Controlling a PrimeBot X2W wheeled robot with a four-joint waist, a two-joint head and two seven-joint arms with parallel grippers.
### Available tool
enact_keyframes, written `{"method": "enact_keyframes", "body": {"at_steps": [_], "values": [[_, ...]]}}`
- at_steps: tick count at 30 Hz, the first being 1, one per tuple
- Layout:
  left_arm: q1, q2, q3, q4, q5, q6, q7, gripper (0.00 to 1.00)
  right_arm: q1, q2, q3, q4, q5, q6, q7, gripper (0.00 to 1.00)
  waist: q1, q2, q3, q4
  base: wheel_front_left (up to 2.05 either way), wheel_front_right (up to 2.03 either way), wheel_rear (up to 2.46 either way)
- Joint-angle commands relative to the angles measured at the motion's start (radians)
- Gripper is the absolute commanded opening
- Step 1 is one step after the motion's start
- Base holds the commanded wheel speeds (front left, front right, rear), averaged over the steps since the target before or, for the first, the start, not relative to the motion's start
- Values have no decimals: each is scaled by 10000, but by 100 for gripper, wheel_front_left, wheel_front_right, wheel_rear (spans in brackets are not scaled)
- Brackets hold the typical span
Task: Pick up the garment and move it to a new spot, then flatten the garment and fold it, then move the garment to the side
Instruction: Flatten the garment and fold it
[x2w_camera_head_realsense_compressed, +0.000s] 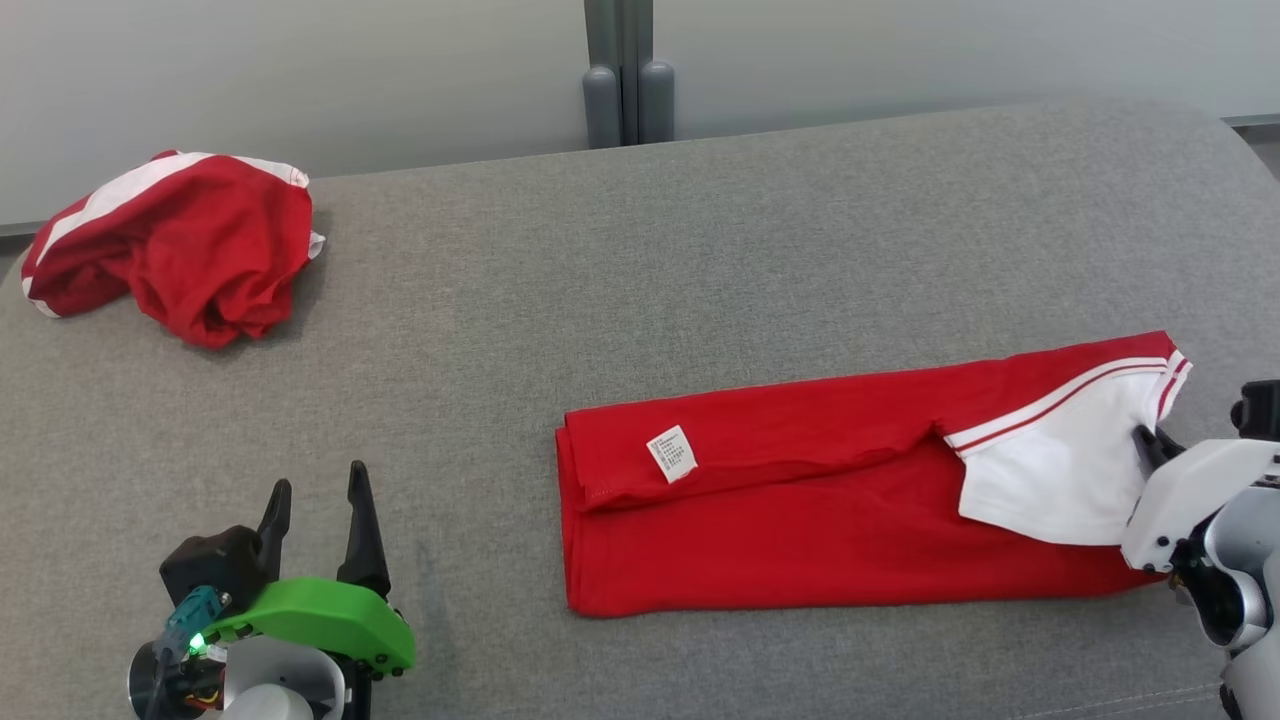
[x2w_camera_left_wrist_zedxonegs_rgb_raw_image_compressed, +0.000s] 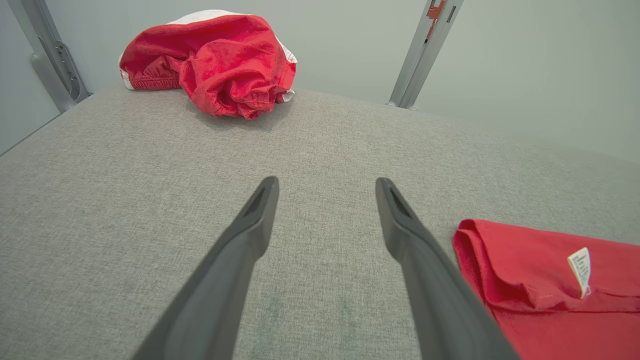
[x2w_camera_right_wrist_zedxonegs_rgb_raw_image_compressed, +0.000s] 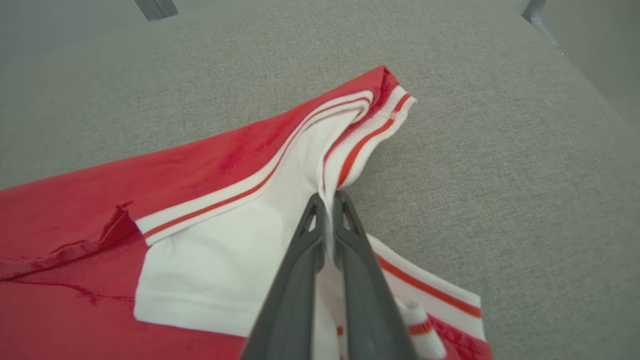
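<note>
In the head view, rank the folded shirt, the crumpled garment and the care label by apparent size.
1. folded shirt
2. crumpled garment, though it is farther from the camera
3. care label

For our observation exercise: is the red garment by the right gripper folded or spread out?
Folded: the red garment lies as a long strip, one layer's edge overlapping another, care label exposed.

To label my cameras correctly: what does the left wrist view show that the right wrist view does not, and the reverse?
Left wrist view adds: the open left claw, a crumpled red garment at the far edge, a white label. Right wrist view adds: the right claw shut on the white striped trim. Both: the folded red garment on the grey surface.
</note>
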Motion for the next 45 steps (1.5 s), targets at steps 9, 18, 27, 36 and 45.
{"method": "enact_keyframes", "body": {"at_steps": [9,18,27,36,45], "values": [[-107,-3,-17,32,-13,-16,-37,100,395,827,1363,-2453,1059,-14,719,0,0,0,-153,448,0,0,0],[-196,-73,-53,112,-70,-73,-101,100,413,1351,3278,-3457,1637,-12,1025,0,0,0,-213,914,0,0,0],[-353,-186,-130,223,-90,-145,-144,100,-334,2168,4756,-2652,2122,-11,760,0,0,0,-18,1299,0,0,0],[-541,-330,-193,392,-104,-224,-227,100,-1149,2526,5765,-1025,2428,-9,349,5,0,0,149,1612,0,0,0],[-597,-413,-252,581,-100,-290,-313,100,-1743,2633,6574,-415,2957,-9,-412,100,0,0,90,1567,0,0,0]]}}
